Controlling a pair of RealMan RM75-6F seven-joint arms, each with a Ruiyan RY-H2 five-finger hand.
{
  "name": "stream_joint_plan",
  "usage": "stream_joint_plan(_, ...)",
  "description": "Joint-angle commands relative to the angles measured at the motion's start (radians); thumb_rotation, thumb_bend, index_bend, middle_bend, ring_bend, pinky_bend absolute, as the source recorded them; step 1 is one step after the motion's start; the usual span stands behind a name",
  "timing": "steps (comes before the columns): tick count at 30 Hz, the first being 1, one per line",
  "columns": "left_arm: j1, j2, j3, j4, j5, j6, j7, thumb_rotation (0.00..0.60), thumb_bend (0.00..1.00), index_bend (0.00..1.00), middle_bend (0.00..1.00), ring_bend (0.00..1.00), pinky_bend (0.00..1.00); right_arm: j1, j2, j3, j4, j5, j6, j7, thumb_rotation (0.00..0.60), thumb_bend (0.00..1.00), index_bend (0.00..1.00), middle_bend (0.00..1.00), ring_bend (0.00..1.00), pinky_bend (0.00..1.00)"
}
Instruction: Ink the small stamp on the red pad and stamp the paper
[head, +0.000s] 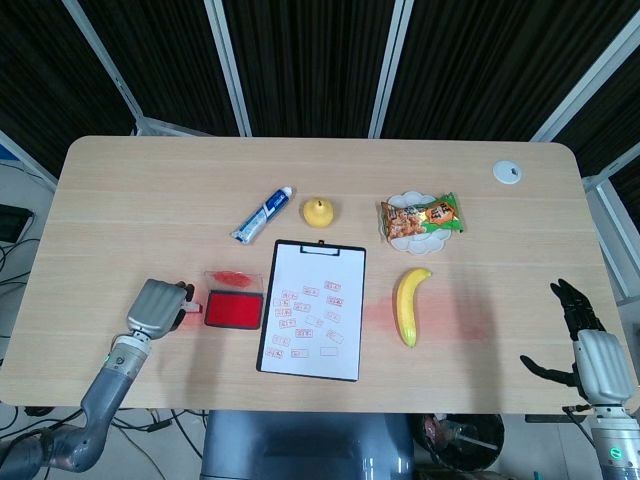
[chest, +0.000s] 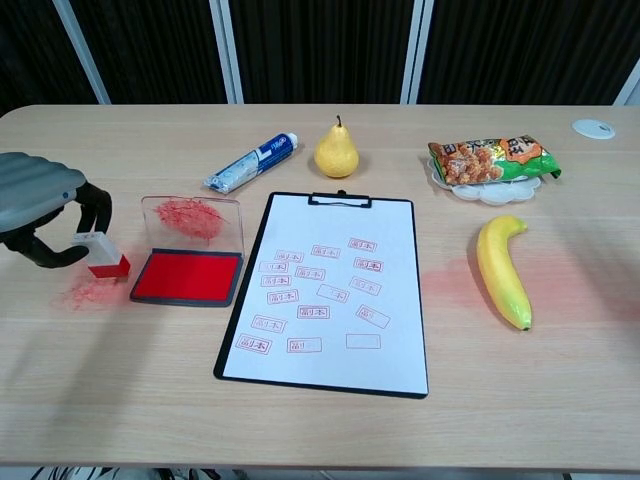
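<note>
Small stamp pinched in the left hand, red face down, lifted off the desk and hanging just left of the red pad, not yet over it. Probably carried this way so the face can drop flat onto the ink. Red smears on the desk below and left of the stamp. Pad lying open, its clear lid folded back toward the far edge and streaked with ink, leaving the red surface free from above. Pad set right beside the clipboard, so the trip from ink to paper stays short. Paper clipped flat, already carrying many red impressions, with bare room near the top and along the lower edge.

Left hand seen from its back in the chest view, fingers curled down around the stamp's white top, forearm running in from the near left corner in the head view. Right hand off the near right corner of the desk, well apart from everything, fingers spread and holding nothing.

Toothpaste tube, pear, snack bag on a small plate, and banana all clear of the pad-to-paper path. Inking judged not yet done.
</note>
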Motion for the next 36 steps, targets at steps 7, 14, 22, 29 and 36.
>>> stream_joint_plan(7,-0.074,-0.002,-0.040,-0.057,-0.026,-0.055,0.074,0.600,0.59,0.60,0.63,0.84,0.97,0.000,0.002,0.003,-0.003,0.008,-0.004,0.006,0.600,0.12,0.00,0.00,0.00,0.22)
stream_joint_plan(14,-0.123,-0.026,-0.053,-0.081,-0.110,-0.094,0.173,0.600,0.59,0.61,0.64,0.84,0.97,0.002,0.004,0.006,-0.007,0.020,-0.014,0.013,0.600,0.12,0.00,0.00,0.00,0.22)
stream_joint_plan(22,-0.155,-0.053,-0.048,-0.082,-0.176,-0.103,0.238,0.600,0.59,0.61,0.64,0.84,0.97,0.003,0.007,0.009,-0.012,0.030,-0.023,0.022,0.600,0.12,0.00,0.00,0.00,0.22)
stream_joint_plan(29,-0.185,-0.085,-0.047,-0.064,-0.207,-0.100,0.269,0.600,0.59,0.61,0.65,0.84,0.97,0.005,0.011,0.009,-0.018,0.039,-0.034,0.029,0.600,0.12,0.00,0.00,0.00,0.22)
stream_joint_plan(36,-0.218,-0.101,-0.042,-0.064,-0.273,-0.107,0.332,0.600,0.59,0.62,0.66,0.84,0.97,0.006,0.014,0.010,-0.023,0.044,-0.040,0.035,0.600,0.12,0.00,0.00,0.00,0.22)
